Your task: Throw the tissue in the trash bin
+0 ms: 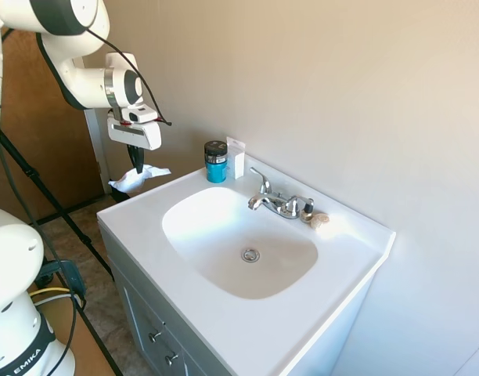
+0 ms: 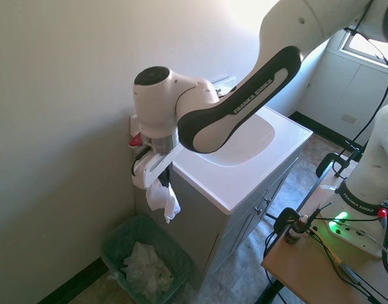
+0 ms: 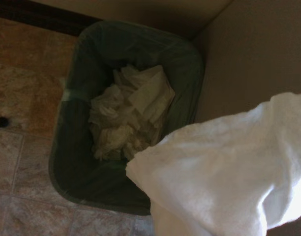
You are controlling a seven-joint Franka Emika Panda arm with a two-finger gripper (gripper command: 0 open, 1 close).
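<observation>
White and crumpled, the tissue [image 2: 162, 199] hangs pinched in the gripper [image 2: 161, 182], off the end of the sink vanity [image 2: 245, 180] and above the green-lined trash bin [image 2: 115, 244], which holds crumpled paper [image 3: 128, 115]. A blue jar [image 1: 216, 162] stands on the counter.

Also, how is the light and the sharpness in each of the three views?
First exterior view: even light, sharp, with a soft sheen on the sink. Second exterior view: strong glare from the window washes out the wall at the top, and the trash bin is in shade. Wrist view: dim and soft; the tissue is blurred and overexposed at its lower right.
</observation>
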